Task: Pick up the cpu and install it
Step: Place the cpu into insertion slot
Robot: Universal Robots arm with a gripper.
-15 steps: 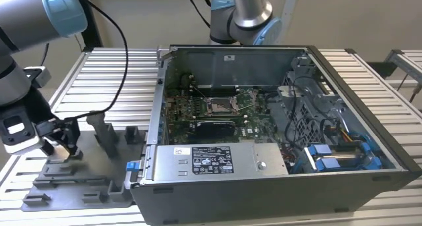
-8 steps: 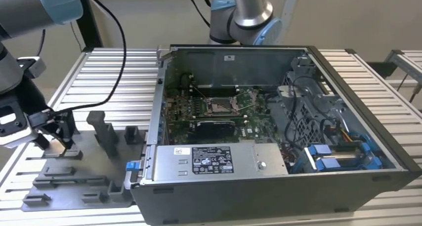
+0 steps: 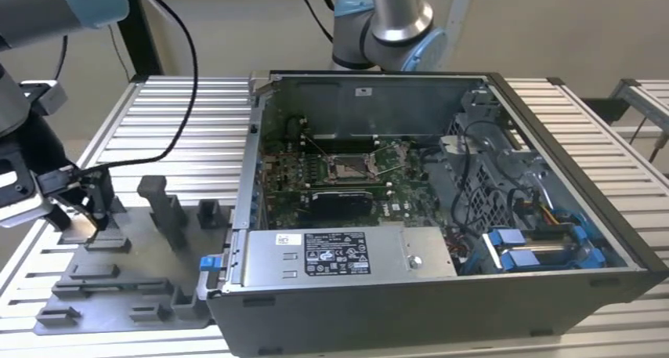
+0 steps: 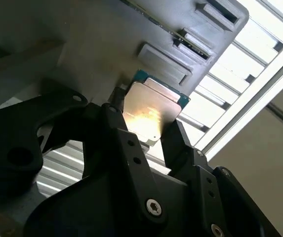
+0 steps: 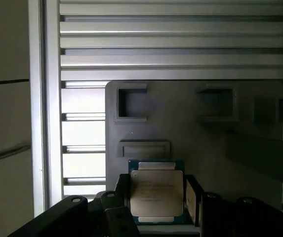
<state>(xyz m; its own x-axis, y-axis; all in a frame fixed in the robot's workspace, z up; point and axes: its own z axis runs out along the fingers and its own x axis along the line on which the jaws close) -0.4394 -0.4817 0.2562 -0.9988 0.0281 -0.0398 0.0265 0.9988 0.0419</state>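
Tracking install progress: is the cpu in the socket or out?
Out. The cpu is clamped in the gripper at the grey tray, outside the case.

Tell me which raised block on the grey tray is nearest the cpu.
In the second wrist view, the block right beside the cpu; the other two sit farther along the tray.

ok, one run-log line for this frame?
phase: pick | gripper: shut on cpu | location: at grey tray, exterior view's left of computer case | install: not yet done
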